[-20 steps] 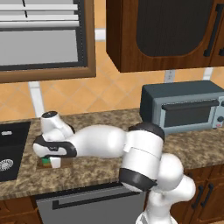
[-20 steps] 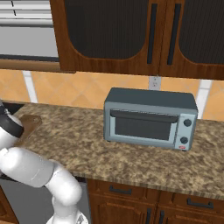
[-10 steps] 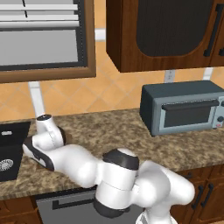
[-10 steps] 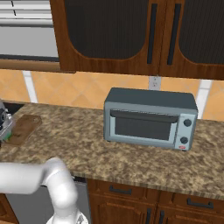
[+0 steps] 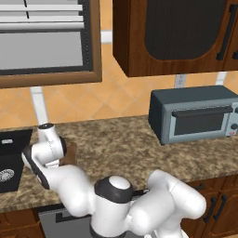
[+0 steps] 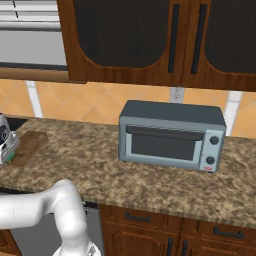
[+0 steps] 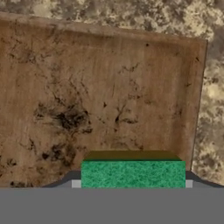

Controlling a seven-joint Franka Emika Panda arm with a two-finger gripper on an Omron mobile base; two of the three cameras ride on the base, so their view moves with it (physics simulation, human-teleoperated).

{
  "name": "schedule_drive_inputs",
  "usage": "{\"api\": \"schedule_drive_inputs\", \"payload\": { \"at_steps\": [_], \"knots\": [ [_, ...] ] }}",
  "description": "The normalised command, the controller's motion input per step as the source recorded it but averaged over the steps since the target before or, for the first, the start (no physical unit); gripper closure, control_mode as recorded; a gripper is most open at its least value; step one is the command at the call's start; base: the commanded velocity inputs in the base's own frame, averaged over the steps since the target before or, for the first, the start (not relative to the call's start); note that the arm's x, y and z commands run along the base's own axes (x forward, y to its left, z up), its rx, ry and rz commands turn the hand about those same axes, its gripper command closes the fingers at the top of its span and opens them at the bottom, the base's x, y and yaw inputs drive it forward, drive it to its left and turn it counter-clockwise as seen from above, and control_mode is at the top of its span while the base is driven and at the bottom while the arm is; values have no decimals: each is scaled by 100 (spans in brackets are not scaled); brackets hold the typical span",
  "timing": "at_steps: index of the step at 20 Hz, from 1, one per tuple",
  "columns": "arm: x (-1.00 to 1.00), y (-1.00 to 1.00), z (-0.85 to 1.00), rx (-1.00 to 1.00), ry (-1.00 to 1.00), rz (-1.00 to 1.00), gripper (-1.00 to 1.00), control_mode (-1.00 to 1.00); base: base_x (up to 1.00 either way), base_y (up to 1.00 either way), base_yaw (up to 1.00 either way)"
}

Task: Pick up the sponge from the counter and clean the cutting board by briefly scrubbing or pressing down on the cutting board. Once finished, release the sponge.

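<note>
the sponge, green face up and long axis lying straight across my fingers, sits clamped between them above the cutting board, whose stained wood spreads directly ahead of and below my hand. to scrub, i judge the only way is down. the board lies at the far left of the worktop, beside the sink and well apart from the toaster oven. half a second ago my arm stretched flatter; now the elbow is tucked close and the hand stands over the board.
</note>
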Motion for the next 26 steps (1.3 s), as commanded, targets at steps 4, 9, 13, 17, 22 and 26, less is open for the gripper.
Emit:
{"api": "schedule_drive_inputs", "payload": {
  "at_steps": [4,9,13,17,22,26],
  "knots": [
    [29,0,-13,0,0,0,100,-100,0,0,0],
    [32,0,-15,0,-5,0,100,-100,0,0,0],
    [36,0,-14,0,-7,0,100,-100,0,0,0],
    [42,0,-16,0,-3,0,100,-100,0,0,0],
    [51,-1,-19,0,-2,0,100,-100,0,0,0],
    [57,0,-23,0,-2,0,100,-100,0,0,0]
  ]
}}
